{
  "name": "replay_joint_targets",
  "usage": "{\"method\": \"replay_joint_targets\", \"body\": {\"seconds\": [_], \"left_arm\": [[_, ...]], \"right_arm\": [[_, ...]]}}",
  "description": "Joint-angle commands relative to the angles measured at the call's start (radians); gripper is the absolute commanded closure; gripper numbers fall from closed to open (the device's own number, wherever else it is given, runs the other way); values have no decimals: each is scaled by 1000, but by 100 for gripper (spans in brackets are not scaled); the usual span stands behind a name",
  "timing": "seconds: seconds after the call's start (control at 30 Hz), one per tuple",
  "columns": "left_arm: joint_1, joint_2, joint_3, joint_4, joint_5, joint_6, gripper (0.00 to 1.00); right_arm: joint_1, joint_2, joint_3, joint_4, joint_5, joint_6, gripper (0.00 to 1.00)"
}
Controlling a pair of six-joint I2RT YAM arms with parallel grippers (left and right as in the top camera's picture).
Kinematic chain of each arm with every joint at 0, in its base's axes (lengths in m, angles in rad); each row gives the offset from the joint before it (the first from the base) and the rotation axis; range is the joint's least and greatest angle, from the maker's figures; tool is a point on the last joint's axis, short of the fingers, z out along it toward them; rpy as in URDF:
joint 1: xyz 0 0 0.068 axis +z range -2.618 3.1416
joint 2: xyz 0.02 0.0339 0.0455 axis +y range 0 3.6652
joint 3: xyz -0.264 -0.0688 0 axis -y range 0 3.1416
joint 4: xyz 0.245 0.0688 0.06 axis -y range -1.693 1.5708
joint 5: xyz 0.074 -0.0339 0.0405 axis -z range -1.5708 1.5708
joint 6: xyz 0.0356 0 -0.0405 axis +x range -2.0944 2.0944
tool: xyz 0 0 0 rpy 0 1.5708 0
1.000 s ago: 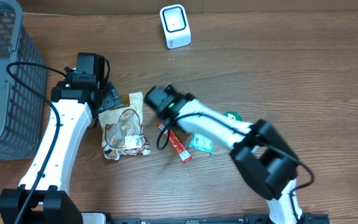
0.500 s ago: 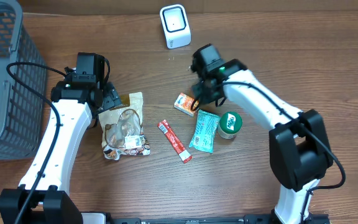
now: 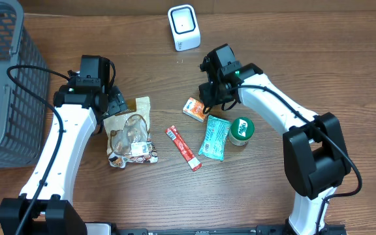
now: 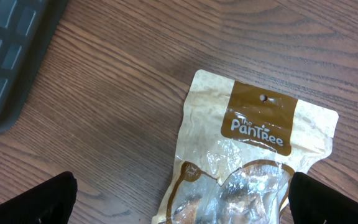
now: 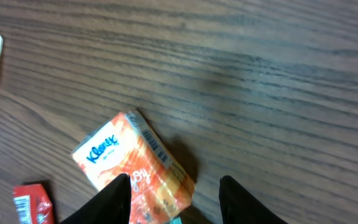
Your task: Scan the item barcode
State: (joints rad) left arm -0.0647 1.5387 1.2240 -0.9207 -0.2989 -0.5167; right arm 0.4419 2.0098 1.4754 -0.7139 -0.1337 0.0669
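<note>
First, nearest the robot's base: 1 red stick packet (image 3: 184,148) is lying flat on the tabletop (image 3: 318,59). A teal sachet (image 3: 214,137) is lying near it on the right, and a green-lidded cup (image 3: 241,130) is standing just beside the sachet. Left of these, a Pantree snack bag (image 3: 130,134) is lying face up.

Left gripper (image 3: 113,103) is hanging over the bag's top edge. Its 2 fingers (image 4: 30,199) are standing wide apart and gripping nothing.

Further out, the orange Kleenex tissue pack (image 3: 194,109) is resting on the tabletop just beyond the sachet's far end. In the right wrist view its barcode (image 5: 155,142) is showing along 1 edge. Right gripper (image 3: 211,98) is hovering over the pack's far side with its jaws apart, not clamping it. I cannot tell whether 1 finger (image 5: 114,199) is brushing the pack.

At the far left a grey mesh basket (image 3: 5,78) is sitting. At the far edge the white barcode scanner (image 3: 183,27) is standing upright, well apart from the tissue pack.
</note>
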Motion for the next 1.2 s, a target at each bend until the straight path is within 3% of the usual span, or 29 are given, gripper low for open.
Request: {"method": "replay_joint_targets", "body": {"seconds": [0.0,0.43,1.17], "left_arm": [[-1,-21,18,-2,4,8,0],[-1,-21,18,-2,4,8,0],[-1,-21,18,-2,4,8,0]], "right_arm": [[4,13,-58,31,-47,16,53],[11,13,-67,2,-292,40,53],[8,13,-71,92,-51,41,50]]}}
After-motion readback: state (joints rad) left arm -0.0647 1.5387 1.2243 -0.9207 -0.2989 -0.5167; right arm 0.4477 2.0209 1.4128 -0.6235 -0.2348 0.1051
